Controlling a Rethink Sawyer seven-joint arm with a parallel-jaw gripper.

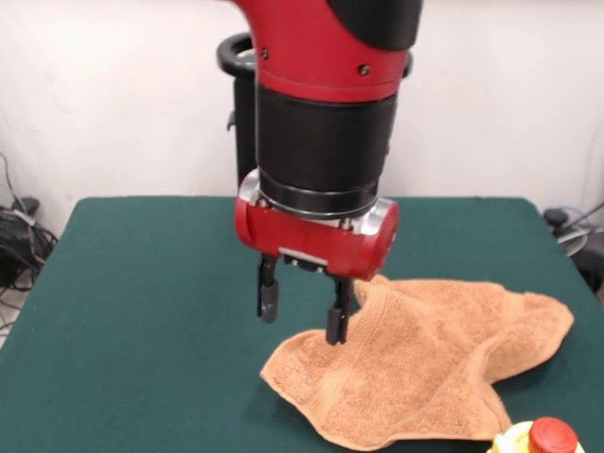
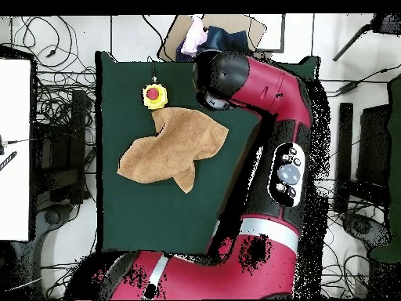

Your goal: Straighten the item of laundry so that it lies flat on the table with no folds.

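The orange-tan towel (image 1: 434, 359) lies crumpled on the green table (image 1: 142, 283), at the right front in the front view, with folds and a raised ridge near its back-left part. My gripper (image 1: 303, 314) points down, open and empty, at the towel's left edge. Both fingertips are over bare felt. The gripper does not touch the cloth. In the overhead view the towel (image 2: 172, 145) is an uneven shape on the table (image 2: 157, 212), and the arm's head hides the gripper.
A yellow object with a red cap (image 1: 540, 438) stands at the table's front right edge, next to the towel; it also shows in the overhead view (image 2: 154, 95). The black pedestal (image 1: 242, 104) stands behind the table. Cables lie on the floor around it.
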